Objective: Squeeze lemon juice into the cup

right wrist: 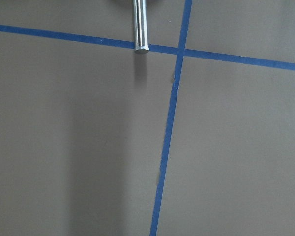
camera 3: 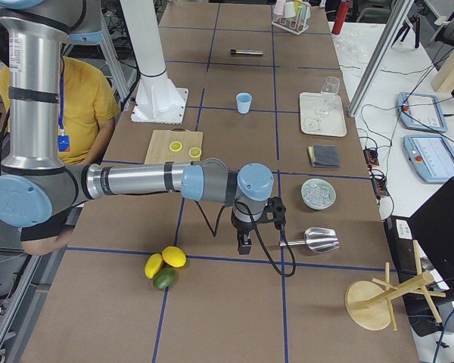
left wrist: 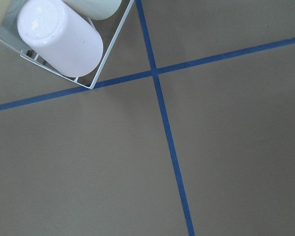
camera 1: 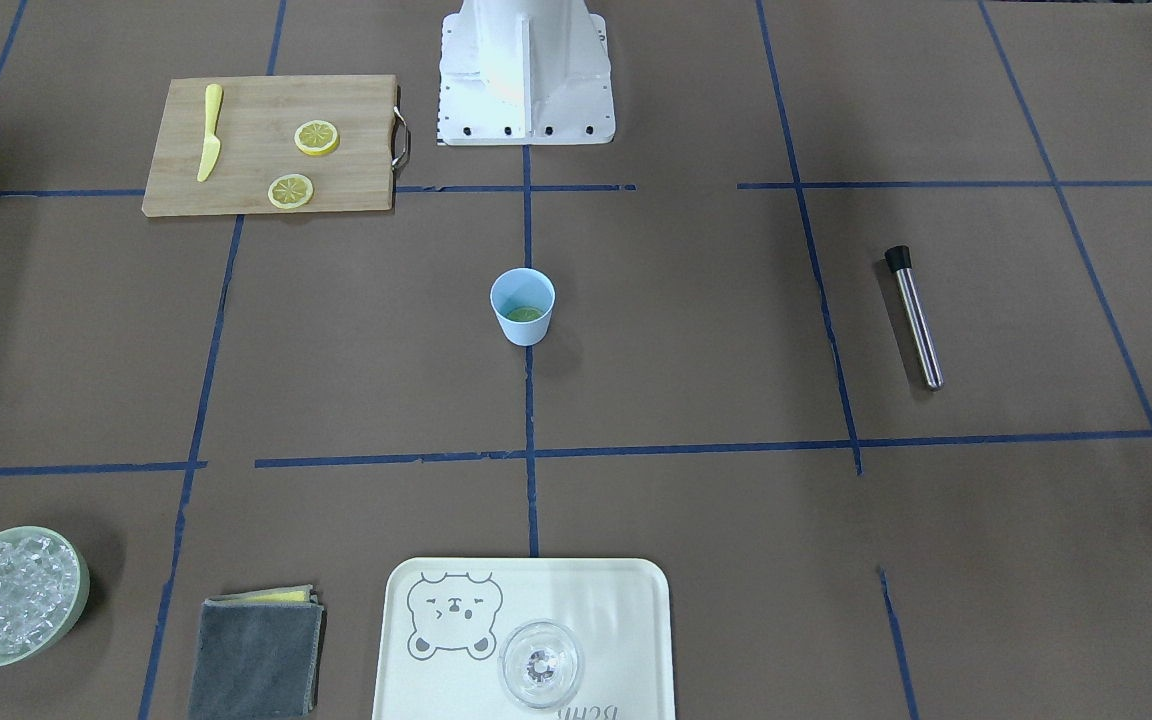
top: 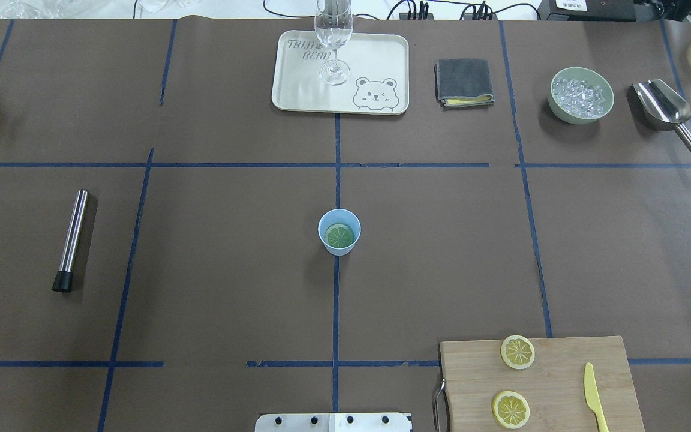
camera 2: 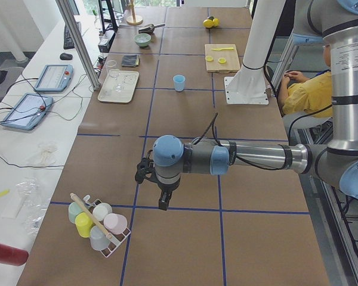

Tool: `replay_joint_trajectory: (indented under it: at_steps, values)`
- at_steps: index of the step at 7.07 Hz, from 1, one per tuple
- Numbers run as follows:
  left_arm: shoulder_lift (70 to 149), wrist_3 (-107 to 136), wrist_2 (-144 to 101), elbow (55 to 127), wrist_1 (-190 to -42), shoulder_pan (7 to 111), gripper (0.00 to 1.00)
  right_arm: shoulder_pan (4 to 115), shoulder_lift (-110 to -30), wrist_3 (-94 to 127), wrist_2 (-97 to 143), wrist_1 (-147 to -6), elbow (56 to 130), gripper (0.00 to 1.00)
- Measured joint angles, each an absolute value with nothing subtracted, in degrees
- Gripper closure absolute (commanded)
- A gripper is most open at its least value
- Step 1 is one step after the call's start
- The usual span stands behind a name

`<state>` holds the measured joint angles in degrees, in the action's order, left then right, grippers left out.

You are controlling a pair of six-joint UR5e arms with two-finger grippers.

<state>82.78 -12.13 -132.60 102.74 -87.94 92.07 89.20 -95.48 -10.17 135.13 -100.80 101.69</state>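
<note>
lemon slice (top: 517, 351): likely soft, slick; pinch across rind | cup (top: 339, 231): likely light, tippy | left gripper (camera 2: 162, 204), right gripper (camera 3: 244, 246): fingers apart

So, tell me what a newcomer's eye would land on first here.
The light blue cup stands alone at the table's centre with a greenish slice inside. Two lemon slices and a yellow knife lie on the cutting board by the robot's base. The left gripper and right gripper hang over the table's opposite ends.
</note>
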Motion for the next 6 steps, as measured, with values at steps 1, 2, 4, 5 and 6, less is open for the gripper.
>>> replay_joint_trajectory:
  at_steps: [1,2,4,5,6]
  values:
    - [83.03,-12.15,-131.02,102.84,-87.8,92.08,0.0,89.12,-95.47,-10.34,135.02,-100.7,101.55,0.0]
    - [83.1,-12.19,-130.4,102.7,-87.74,92.1,0.0,88.85,-95.36,-10.23,134.8,-100.66,101.48,0.0]
    - [83.03,-12.21,-130.25,102.55,-87.66,92.11,0.0,88.18,-95.01,-9.1,133.93,-99.3,100.48,0.0]
    - [82.99,-12.22,-130.25,102.53,-87.64,92.11,0.0,88.11,-94.9,-7.14,133.89,-97.95,99.63,0.0]
    - [82.98,-12.16,-130.28,102.5,-87.63,92.11,0.0,88.09,-94.87,-4.53,133.93,-96.63,99.16,0.0]
